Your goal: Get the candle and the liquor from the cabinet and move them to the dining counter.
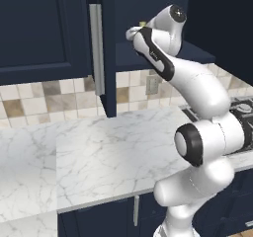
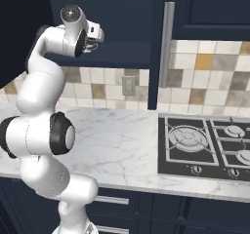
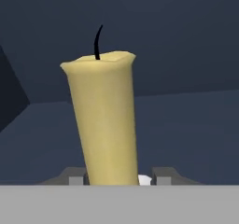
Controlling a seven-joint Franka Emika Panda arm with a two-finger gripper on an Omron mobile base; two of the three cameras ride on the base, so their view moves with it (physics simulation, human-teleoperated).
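In the hand view, the pale-yellow candle with its black wick stands slightly tilted, close up between my two finger tips. My gripper is shut on its lower part, and a bit of white holder shows beside the right tip. From the base cameras, the arm reaches up into the open navy cabinet, with the gripper just above the shelf. A speck of the candle peeks past the hand. The liquor and the dining counter are out of view.
The cabinet's open door stands edge-on with a silver bar handle left of the hand. Below lie the marble worktop, the tiled wall with an outlet, and a black gas hob to the right.
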